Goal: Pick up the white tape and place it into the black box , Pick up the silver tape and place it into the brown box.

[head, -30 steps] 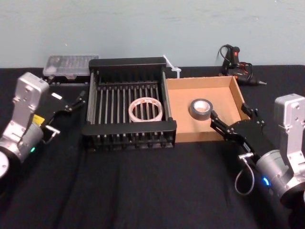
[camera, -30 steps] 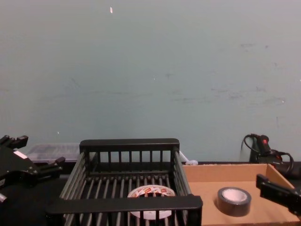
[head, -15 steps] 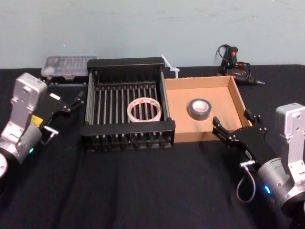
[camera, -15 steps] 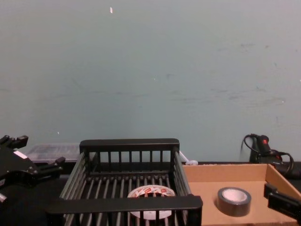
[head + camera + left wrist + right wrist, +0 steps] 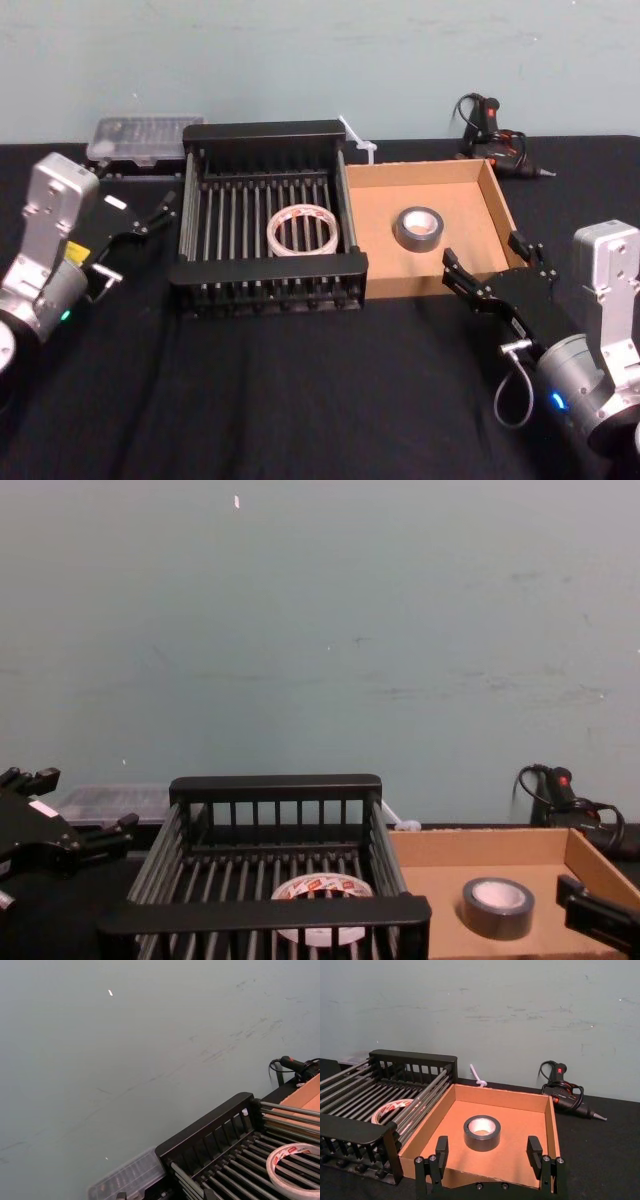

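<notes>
A black tabletop point(image 5: 300, 400) stands against a pale green wall. The black box point(image 5: 267, 262) sits toward the rear centre of the tabletop, with the brown box point(image 5: 470, 173) touching its right side. The white tape point(image 5: 303, 228) lies flat on the slatted floor of the black box, toward its front right part. The silver tape point(image 5: 419, 229) lies flat inside the brown box, near the middle of the tray floor, clear of all four walls.

The right gripper point(image 5: 497, 270) hovers just outside the front right corner of the brown box, fingers spread apart and empty; in the right wrist view the two fingers point(image 5: 441, 1150) frame the silver tape point(image 5: 482, 1132) from a distance without contact. The left gripper point(image 5: 158, 211) is parked at the left edge of the tabletop, beside the left wall of the black box, fingers apart and holding nothing.

A clear plastic case point(image 5: 140, 137) lies at the rear left corner. A glue gun point(image 5: 492, 128) rests at the rear right edge.
</notes>
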Robot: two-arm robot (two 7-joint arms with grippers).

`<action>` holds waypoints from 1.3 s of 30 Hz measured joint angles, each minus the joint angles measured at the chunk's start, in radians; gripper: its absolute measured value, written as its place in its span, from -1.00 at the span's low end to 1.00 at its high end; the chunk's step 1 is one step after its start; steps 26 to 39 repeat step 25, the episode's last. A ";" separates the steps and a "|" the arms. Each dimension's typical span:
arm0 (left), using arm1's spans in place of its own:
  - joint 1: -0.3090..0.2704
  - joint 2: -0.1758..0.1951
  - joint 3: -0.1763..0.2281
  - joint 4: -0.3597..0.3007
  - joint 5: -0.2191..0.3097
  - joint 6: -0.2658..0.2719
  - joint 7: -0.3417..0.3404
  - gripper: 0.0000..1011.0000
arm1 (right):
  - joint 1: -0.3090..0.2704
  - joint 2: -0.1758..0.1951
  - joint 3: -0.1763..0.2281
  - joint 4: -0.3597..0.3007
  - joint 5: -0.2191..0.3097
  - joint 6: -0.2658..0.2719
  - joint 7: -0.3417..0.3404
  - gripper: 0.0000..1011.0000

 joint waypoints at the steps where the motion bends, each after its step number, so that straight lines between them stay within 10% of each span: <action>1: 0.000 0.000 0.000 0.000 0.000 0.000 0.000 0.98 | 0.000 0.000 0.000 0.000 0.000 0.000 0.000 0.98; 39: 0.000 0.000 0.000 0.000 0.000 0.000 0.000 0.98 | 0.000 0.000 0.000 0.001 0.000 0.002 -0.003 0.98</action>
